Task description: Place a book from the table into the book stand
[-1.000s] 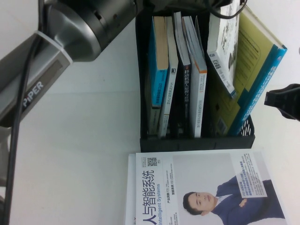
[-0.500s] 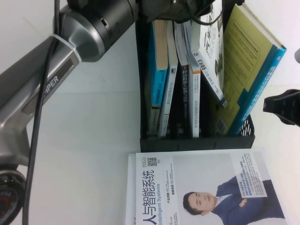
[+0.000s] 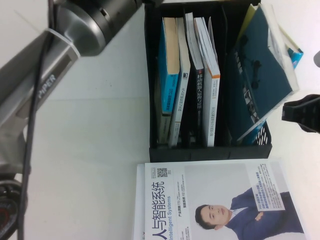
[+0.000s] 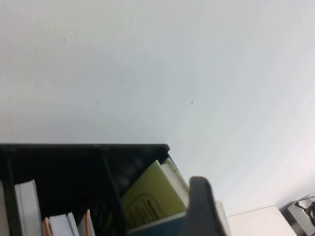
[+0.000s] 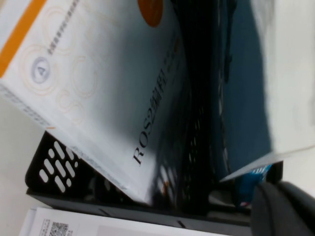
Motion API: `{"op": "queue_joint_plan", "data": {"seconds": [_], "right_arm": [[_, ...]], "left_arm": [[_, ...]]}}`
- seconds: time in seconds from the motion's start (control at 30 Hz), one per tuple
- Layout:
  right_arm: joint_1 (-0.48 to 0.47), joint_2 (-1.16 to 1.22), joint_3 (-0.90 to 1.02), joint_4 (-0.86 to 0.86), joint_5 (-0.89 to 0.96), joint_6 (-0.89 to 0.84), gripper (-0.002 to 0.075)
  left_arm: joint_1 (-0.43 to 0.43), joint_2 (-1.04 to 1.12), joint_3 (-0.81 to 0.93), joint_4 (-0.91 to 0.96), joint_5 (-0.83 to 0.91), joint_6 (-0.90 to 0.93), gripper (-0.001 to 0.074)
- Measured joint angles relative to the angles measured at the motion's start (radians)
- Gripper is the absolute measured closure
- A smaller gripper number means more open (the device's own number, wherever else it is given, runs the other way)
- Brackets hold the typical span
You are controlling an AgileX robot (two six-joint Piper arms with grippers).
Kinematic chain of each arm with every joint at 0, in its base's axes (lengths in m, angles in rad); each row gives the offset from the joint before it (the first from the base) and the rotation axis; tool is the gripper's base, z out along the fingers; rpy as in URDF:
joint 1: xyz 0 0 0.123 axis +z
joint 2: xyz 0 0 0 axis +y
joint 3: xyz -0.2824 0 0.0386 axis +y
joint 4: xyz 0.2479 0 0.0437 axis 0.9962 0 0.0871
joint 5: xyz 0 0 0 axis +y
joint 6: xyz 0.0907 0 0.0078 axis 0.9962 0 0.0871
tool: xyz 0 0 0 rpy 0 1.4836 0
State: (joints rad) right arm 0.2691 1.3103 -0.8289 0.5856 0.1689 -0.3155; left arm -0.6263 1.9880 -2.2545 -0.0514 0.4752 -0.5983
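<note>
The book (image 3: 262,70) sits in the rightmost slot of the black book stand (image 3: 210,150), its dark teal back cover facing up and toward the left, the whole volume leaning to the right so that its upper edge overhangs the stand's right wall. Behind it an olive-yellow book with a blue spine (image 3: 296,52) shows only as a thin strip at the far right, and in the left wrist view its yellow cover (image 4: 152,194) peeks up out of the stand's corner. The slots further left hold a blue-covered book (image 3: 167,75), a grey-spined one beside it, and a white book with an orange band (image 3: 212,85); the right wrist view shows that white and orange cover (image 5: 93,83) tilted against a divider, with the teal book (image 5: 241,98) on the other side of it. The stand rests on the white table (image 3: 90,150), and just in front of its near wall lies a white book showing a man in a dark suit (image 3: 220,205), flat and face up. The left arm reaches in from the left side over the far end of the stand; the left gripper (image 4: 199,206) shows only as one dark finger above the stand's far right corner, touching nothing visible, and I cannot tell how wide it stands. The right gripper (image 3: 302,112) hangs just to the right of the stand beside the leaning book, holding nothing visible, its opening impossible to judge.
</note>
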Motion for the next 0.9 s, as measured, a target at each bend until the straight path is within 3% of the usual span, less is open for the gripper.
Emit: {"op": "queue_joint_plan", "data": {"seconds": [0.13, 0.2, 0.3, 0.53, 0.9], "right_arm": [[0.000, -0.048, 0.000, 0.000, 0.004, -0.055, 0.0731], [0.000, -0.087, 0.000, 0.000, 0.004, -0.076, 0.0731], [0.000, -0.149, 0.000, 0.000, 0.004, -0.112, 0.0731], [0.000, -0.203, 0.000, 0.000, 0.079, -0.125, 0.0731], [0.000, 0.094, -0.090, 0.062, 0.090, -0.251, 0.0731]], "left_arm": [[0.000, -0.035, -0.067, -0.002, 0.099, 0.112, 0.0429], [0.000, -0.074, -0.093, 0.005, 0.170, 0.194, 0.0578], [0.000, -0.152, -0.109, 0.026, 0.275, 0.301, 0.0687], [0.000, -0.314, -0.117, 0.037, 0.504, 0.443, 0.0732], [0.000, -0.524, -0.120, 0.037, 0.718, 0.486, 0.0734]]}}
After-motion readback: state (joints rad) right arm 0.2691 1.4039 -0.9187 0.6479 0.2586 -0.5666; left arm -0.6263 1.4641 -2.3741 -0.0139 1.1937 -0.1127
